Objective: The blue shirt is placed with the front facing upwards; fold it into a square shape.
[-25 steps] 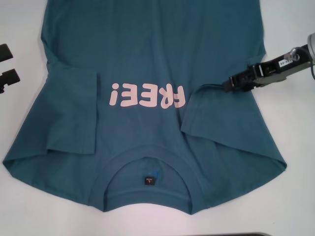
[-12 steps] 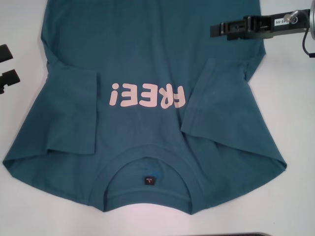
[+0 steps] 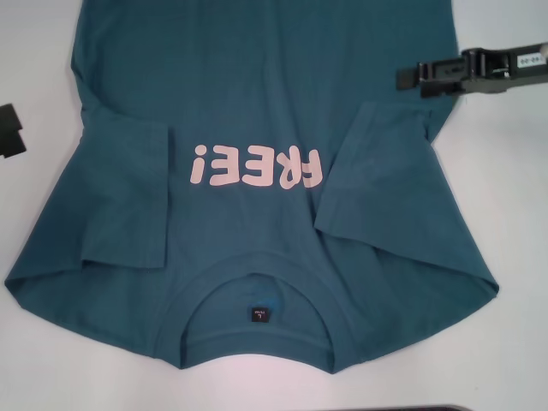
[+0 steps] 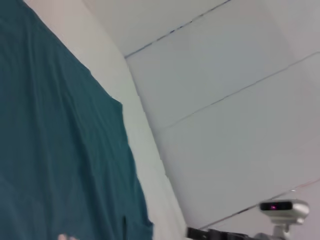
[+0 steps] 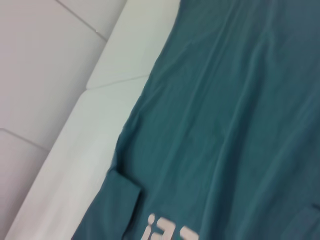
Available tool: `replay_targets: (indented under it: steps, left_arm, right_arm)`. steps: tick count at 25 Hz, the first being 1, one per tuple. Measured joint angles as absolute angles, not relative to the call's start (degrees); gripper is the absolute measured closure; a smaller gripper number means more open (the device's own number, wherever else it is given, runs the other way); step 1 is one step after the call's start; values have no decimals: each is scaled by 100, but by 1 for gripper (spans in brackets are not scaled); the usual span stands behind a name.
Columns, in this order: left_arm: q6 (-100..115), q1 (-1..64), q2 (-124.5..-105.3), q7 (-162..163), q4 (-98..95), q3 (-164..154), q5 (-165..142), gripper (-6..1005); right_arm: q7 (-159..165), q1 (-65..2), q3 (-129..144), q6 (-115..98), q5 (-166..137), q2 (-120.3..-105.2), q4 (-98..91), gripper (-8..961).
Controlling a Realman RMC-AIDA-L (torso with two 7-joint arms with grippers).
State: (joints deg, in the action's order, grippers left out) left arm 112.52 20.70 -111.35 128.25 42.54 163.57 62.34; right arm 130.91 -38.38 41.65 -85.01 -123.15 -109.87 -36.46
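Note:
The blue shirt (image 3: pixel 257 111) lies flat on the white table (image 3: pixel 514 214), front up, with its collar (image 3: pixel 257 282) and black neck label (image 3: pixel 259 315) nearest me. The pink "FREE!" print (image 3: pixel 257 167) reads upside down. Both sleeves are folded inward: one on the left (image 3: pixel 128 197), one on the right (image 3: pixel 368 171). My right gripper (image 3: pixel 404 77) hovers over the shirt's right edge, open and holding nothing. At the left border, off the cloth, only part of my left gripper (image 3: pixel 10 133) shows. The right wrist view shows the shirt (image 5: pixel 225 100) and print (image 5: pixel 170 232).
The table's far edge (image 5: pixel 100 85) runs beside the shirt in the right wrist view, with floor beyond. In the left wrist view the shirt (image 4: pixel 50 150) reaches near the table edge (image 4: pixel 145 150). A dark strip (image 3: pixel 428 408) shows at the near border.
My right gripper let go of the right sleeve, which now lies folded inward, then rose and drew back to the right. My left gripper slid further out of view.

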Motion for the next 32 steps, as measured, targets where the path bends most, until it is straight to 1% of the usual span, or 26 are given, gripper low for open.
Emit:
replay_targets:
  steps: [2,6,8,13,18,23,27,32]
  left_arm:
    - [11180,1988,-11135,12744,4254,16315,6164,265]
    - [10976,1867,-10983,13107,4204,16246,5585,266]
    - [10924,1774,-10936,13292,4167,16370,5450,266]
    - [11046,1563,-10893,13530,4132,16465,5380,265]
    - [11014,1490,-10911,13617,4113,16457,4964,264]
    - [10729,1530,-10979,13671,4088,16457,4481,266]
    - [10318,1598,-11051,13837,3998,16451,4303,265]
    - [9992,1626,-11078,14034,3964,16460,4286,264]
  right_arm:
    - [13004,-3764,4096,-8689,-12315,-10961,-3648,162]
    - [13104,-3606,4067,-8939,-12348,-10886,-3633,162]
    - [13266,-3507,4021,-8992,-12348,-10879,-3626,162]
    - [13411,-3286,3967,-9036,-12349,-10861,-3640,162]
    - [13333,-3199,3990,-9161,-12349,-10874,-3648,162]
    - [13293,-3203,4006,-9183,-12352,-10921,-3647,162]
    - [13291,-3221,4008,-9155,-12351,-10926,-3648,163]
    - [13289,-3209,3974,-9139,-12351,-10935,-3648,163]
